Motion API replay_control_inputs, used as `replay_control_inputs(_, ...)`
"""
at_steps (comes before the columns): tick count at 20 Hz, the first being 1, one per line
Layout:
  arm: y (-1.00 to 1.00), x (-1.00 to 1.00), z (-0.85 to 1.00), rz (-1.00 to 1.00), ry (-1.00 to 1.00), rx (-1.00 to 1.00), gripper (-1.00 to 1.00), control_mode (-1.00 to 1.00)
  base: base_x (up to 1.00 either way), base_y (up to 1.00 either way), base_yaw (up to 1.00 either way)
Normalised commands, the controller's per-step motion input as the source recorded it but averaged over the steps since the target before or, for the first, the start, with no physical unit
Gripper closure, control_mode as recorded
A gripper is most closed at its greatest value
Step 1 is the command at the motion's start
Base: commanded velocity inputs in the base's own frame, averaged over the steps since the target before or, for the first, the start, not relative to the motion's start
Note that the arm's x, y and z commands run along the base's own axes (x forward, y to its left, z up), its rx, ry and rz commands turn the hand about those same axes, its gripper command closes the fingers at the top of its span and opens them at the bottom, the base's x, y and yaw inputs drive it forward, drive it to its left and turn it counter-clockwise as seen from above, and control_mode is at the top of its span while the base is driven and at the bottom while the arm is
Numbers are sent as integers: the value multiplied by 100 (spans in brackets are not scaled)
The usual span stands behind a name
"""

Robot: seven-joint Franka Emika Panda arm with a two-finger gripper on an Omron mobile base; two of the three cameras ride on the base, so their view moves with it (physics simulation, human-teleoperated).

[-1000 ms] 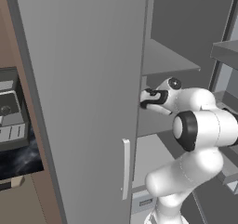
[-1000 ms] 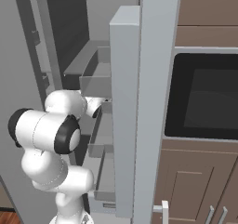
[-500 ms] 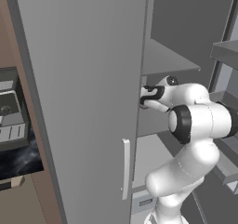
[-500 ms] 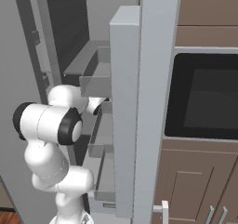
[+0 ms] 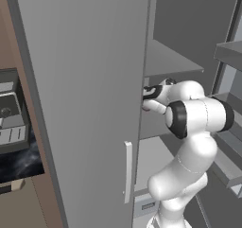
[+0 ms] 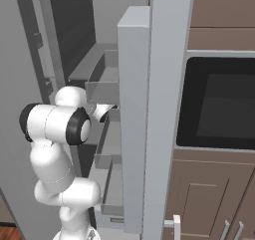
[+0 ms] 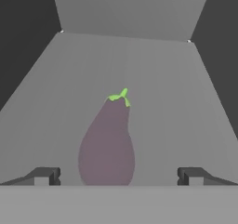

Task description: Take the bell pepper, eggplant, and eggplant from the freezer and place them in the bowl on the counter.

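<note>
Left base view: the tall grey freezer's flat door [image 5: 85, 94] fills the left and centre of the frame; the white arm's two-finger gripper [image 5: 149, 92] reaches past the door edge at centre. Right base view: the hand is largely masked by the door edge, so it is probably fairly deep inside. Hand view: a purple eggplant with a green stem [image 7: 108, 144] lies at lower centre on the grey shelf [image 7: 186, 102], between widely spread fingertips [image 7: 46, 175], apparently untouched. Risk: closing off-centre may roll the rounded eggplant aside.

The eggplant [image 7: 108, 146] looked smooth and dull purple. The freezer [image 5: 90, 80] was flat, matt grey. The cabinets [image 6: 209, 204] beside it looked like brown wood.
</note>
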Motion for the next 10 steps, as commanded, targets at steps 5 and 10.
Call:
replay_control_inputs(5, 1, 8, -19, 0, 2, 0, -100, -100, 0, 0, 0)
replay_control_inputs(10, 0, 1, -9, 0, 0, 0, -100, -100, 0, 0, 0)
